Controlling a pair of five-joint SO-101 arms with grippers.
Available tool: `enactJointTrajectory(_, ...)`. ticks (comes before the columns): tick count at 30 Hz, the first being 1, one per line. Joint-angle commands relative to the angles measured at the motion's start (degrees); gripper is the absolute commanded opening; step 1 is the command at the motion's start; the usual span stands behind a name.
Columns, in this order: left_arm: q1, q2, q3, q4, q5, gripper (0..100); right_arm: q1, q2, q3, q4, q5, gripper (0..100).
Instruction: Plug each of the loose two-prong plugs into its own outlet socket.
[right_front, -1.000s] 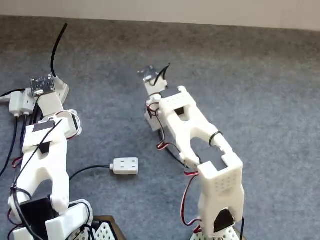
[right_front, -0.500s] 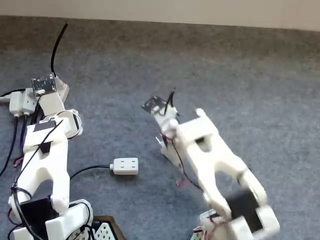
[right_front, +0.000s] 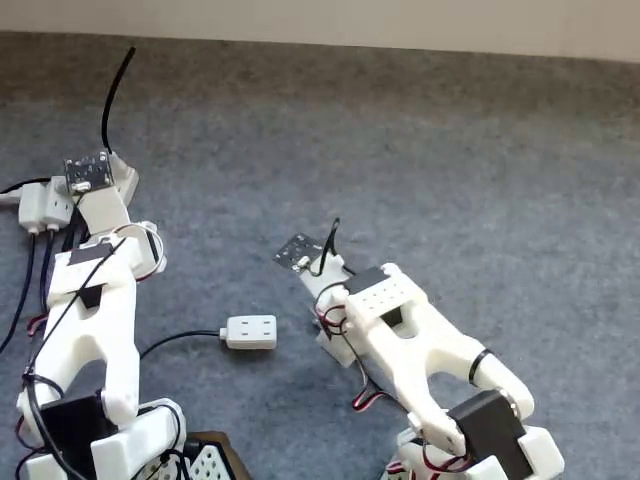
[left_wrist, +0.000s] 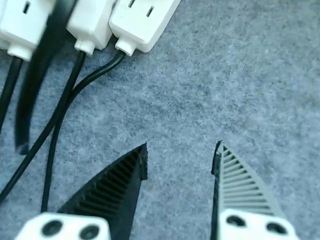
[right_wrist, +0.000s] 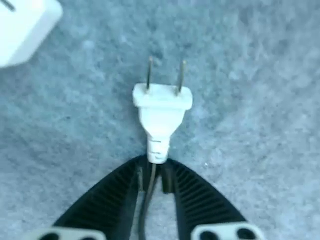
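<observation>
Well to the left of the lone white outlet socket (right_front: 250, 331) lying on the grey carpet, the left gripper (left_wrist: 180, 160) is being held with its fingers apart over bare carpet, near a cluster of corded white socket blocks (left_wrist: 140, 20). Just right of that socket, a white two-prong plug (right_wrist: 161, 107) has its cord between the opening jaws of the right gripper (right_wrist: 155, 167), with the prongs pointing away from the fingers.

Plug (right_wrist: 162, 112) — white, with silvery prongs and a dark cord. Right gripper (right_wrist: 156, 165): black, ribbed. Left gripper (left_wrist: 181, 150): one finger black, one grey, both ribbed. Carpet (right_front: 480, 150) — mottled grey-blue. Outlet (right_front: 251, 332), at nine o'clock from the white right arm (right_front: 420, 345), is white.
</observation>
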Motion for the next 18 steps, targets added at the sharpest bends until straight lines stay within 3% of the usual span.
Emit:
enactJointTrajectory(1,2.15,-0.31,-0.13,-0.7,-2.29,22,-0.31,-3.03,-2.15,-2.77,-3.43,16.3)
enactJointTrajectory(11,3.12,-0.31,0.04,-0.7,-5.01,22,0.04,-6.46,-2.07,-5.41,-5.8,16.3)
enactJointTrajectory(18,3.03,-0.31,0.04,-0.7,-5.01,22,-0.66,-6.73,-7.16,6.55,-5.98,16.3)
